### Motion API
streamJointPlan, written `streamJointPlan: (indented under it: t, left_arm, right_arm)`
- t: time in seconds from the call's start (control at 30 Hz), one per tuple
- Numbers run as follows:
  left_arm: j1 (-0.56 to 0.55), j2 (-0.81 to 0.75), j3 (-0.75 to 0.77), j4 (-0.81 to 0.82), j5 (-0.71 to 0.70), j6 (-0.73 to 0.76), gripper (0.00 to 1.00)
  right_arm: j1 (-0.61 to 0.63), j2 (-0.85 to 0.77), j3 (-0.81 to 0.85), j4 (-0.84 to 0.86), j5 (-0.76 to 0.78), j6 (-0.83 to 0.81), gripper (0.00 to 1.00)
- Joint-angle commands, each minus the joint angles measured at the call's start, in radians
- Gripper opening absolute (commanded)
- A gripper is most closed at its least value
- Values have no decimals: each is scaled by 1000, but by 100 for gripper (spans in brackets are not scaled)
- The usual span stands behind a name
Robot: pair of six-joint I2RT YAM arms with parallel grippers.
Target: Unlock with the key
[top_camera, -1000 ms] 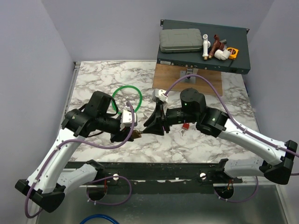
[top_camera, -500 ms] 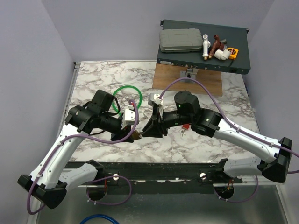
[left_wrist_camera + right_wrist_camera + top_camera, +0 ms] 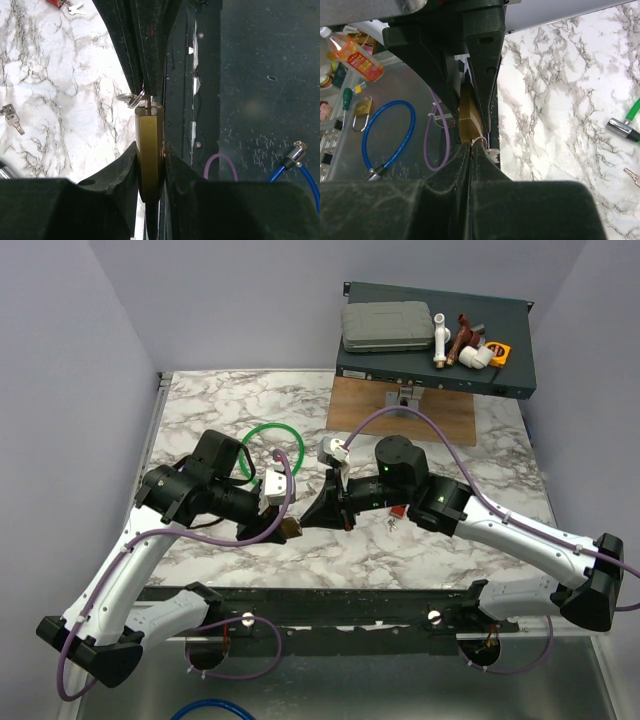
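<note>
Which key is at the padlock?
The key pinched in the right tool, its tip at the brass padlock; the other keys lie loose on the marble.

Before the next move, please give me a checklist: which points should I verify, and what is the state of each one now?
1. Padlock clamped between the fingers of the left gripper: ok.
2. Key meets the keyhole end of the padlock: ok. How deep it sits: cannot tell.
3. Right gripper closed on the key: ok, its fingers are pressed together around it.
4. Key in line with the padlock body: ok in the left wrist view.
5. Shackle free to spring open: cannot tell, it is hidden.
6. Spare keys lying apart from the padlock: ok.
</note>
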Motion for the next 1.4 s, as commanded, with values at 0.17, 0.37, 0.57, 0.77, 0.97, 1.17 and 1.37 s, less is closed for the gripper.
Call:
streamJointPlan:
  t: [0.17,0.37,0.57,0.77,0.97,1.17,1.37]
  left_arm:
    - [2,-35,56,52,44,-18,0]
    - [2,-30,172,113,-98,-7,0]
    - [2,-17,245,189,-153,-20,0]
    - [-18,-66,178,271,-181,5,0]
    - [-71,-149,85,415,-368,97,0]
    - [-80,-151,93,413,-411,136,0]
    - [-80,-95,118,237,-268,30,0]
  right_arm:
    - [-3,16,-60,121,2,133,1]
    - [-3,66,-35,84,36,243,1]
    - [-3,75,-38,129,56,341,1]
    - [-13,107,0,172,6,443,1]
    - [-54,145,27,161,-63,551,1]
    - [-67,148,47,104,-89,530,6]
    - [-67,40,155,-87,84,165,52]
